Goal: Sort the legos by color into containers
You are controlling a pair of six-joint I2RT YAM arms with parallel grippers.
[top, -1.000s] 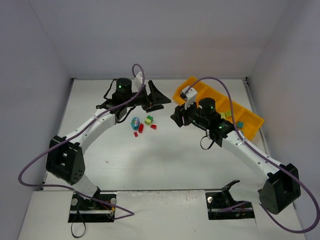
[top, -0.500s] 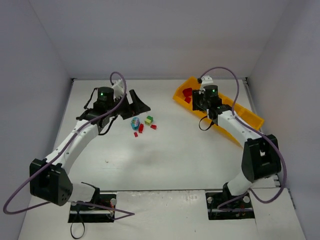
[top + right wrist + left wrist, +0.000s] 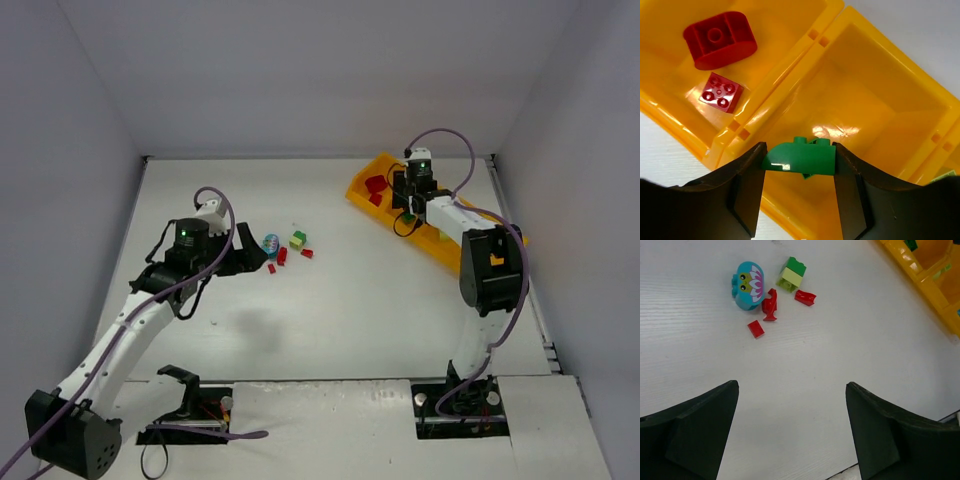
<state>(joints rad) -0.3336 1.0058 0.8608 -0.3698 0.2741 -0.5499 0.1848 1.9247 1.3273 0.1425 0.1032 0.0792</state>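
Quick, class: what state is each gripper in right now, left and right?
Left gripper: open, holding nothing.
Right gripper: closed on a green lego.

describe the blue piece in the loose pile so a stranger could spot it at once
On the white table, left of the orange tray, lies a small cluster of loose bricks. The blue piece sits at its left end, beside the red bricks and the green block. It alone is rounded, with a painted face and pink petals.
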